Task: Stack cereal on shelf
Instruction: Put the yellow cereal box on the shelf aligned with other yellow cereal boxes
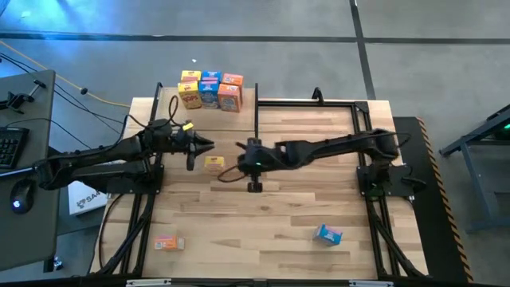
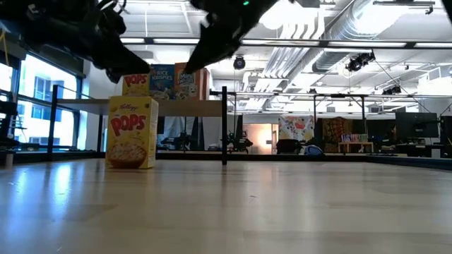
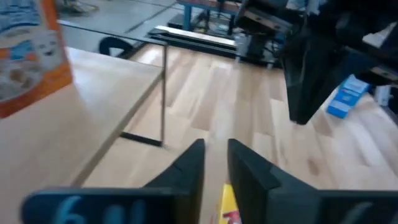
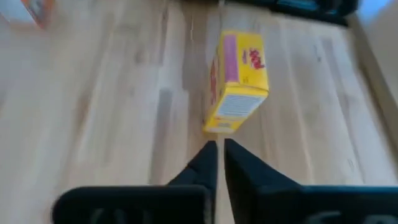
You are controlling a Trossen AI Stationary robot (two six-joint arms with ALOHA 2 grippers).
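A yellow Pops cereal box (image 1: 213, 163) (image 2: 132, 132) stands upright on its bottom end on the tabletop, between the two grippers. My left gripper (image 1: 203, 145) (image 3: 215, 163) hovers above it and just left of it, fingers a narrow gap apart; the box top (image 3: 229, 205) shows below them. My right gripper (image 1: 241, 156) (image 4: 219, 155) is shut and points at the box (image 4: 239, 81) from the right, apart from it. The shelf (image 1: 247, 102) (image 2: 191, 107) at the far side carries several boxes (image 1: 209, 89). An orange box (image 1: 169, 243) and a blue box (image 1: 327, 233) lie near the table's near edge.
The shelf's thin black posts (image 2: 224, 125) (image 3: 164, 93) stand just behind the yellow box. An orange box (image 3: 25, 59) sits on the shelf board close to my left gripper. Bare wood lies across the table's middle and right. A desk with a keyboard (image 1: 9, 147) stands off the left edge.
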